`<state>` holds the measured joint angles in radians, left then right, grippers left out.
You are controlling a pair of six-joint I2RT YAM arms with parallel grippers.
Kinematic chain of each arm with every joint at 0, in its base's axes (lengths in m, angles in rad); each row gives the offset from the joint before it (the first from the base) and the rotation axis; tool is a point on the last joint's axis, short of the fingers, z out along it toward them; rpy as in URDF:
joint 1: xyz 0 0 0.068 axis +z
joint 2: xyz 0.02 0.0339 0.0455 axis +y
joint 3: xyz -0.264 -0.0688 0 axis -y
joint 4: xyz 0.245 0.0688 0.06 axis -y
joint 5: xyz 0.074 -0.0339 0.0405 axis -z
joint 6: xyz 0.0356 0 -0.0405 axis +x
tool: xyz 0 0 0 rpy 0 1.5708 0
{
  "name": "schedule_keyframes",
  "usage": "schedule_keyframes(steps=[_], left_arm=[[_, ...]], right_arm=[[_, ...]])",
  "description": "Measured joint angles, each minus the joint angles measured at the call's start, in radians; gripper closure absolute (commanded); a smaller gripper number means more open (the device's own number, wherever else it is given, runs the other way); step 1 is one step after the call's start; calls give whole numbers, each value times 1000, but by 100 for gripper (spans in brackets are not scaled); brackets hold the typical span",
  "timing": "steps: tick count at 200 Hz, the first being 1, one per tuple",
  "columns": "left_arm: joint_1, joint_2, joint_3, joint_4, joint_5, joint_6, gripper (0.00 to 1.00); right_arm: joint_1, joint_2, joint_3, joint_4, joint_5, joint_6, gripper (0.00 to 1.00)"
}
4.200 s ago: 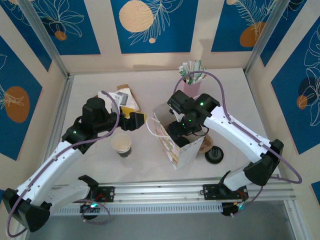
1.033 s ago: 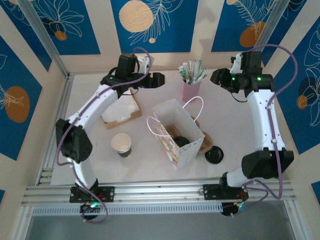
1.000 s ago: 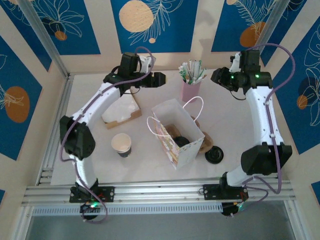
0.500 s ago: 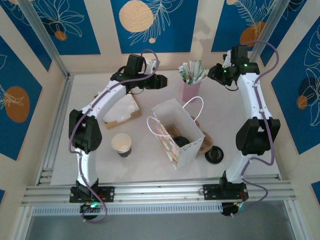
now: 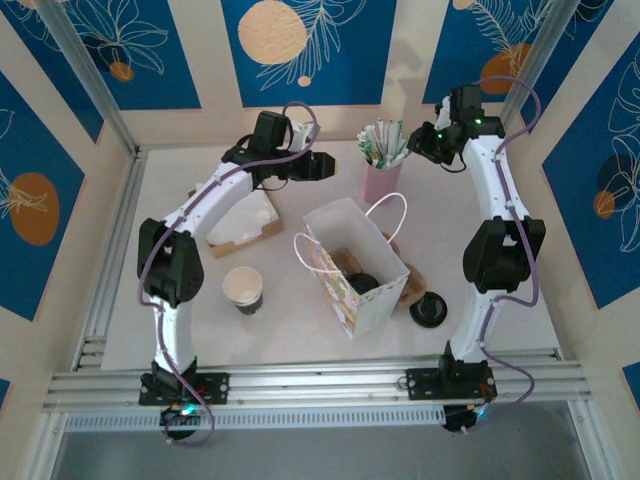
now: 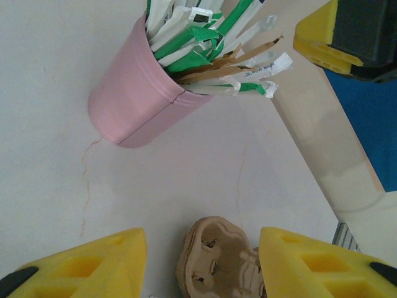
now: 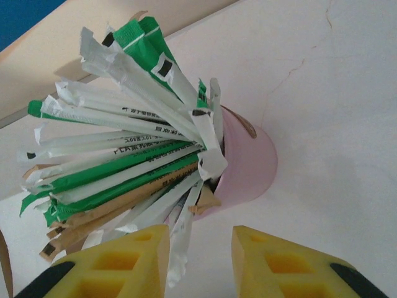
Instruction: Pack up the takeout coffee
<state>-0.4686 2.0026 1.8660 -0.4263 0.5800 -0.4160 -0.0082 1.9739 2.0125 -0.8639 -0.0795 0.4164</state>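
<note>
You'll find the takeout coffee point(image 5: 362, 284) down inside the paper bag point(image 5: 383, 303) at the middle of the table point(image 5: 300, 330), its black lid showing near the bag's near-right corner; the bag stands upright with its mouth open and its handles fallen outward, which is likely why the cup could go straight in; judged from that, your packing of the cup looks done. The lidless cup point(image 5: 243, 288) sits to the left of the bag and the loose black lid point(image 5: 429, 310) just to its right, both apart from it and neither inside. Your arms are both reached out to the far side, well above the bag; the left arm rises from its near-left base, bends at the elbow and runs far and right, so that the left gripper point(image 5: 318, 167) points rightward at the pink cup point(image 5: 381, 180) of wrapped straws point(image 5: 383, 143); its fingers point(image 6: 87, 264) are about half open with nothing between them, and past them the left wrist view looks down on the table and a piece of cardboard carrier point(image 6: 220, 261). The right arm stands almost straight up the right side, its wrist turned left at the far corner, so that the right gripper point(image 5: 428, 145) faces the same cup from the other side; its fingers point(image 7: 118, 264) are parted and hold nothing, though the straw ends fan out just above them; you may be lining up for a straw, but that is a guess.
</note>
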Motion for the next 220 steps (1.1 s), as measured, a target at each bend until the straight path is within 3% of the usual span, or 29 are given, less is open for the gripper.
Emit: schedule_keyframes(steps=[62, 220], left_arm=[[0, 0, 0, 0, 0, 0, 49], [0, 0, -1, 3, 4, 1, 49]], right_arm=[[2, 33, 29, -11, -5, 0, 72], [15, 92, 76, -24, -23, 0, 74]])
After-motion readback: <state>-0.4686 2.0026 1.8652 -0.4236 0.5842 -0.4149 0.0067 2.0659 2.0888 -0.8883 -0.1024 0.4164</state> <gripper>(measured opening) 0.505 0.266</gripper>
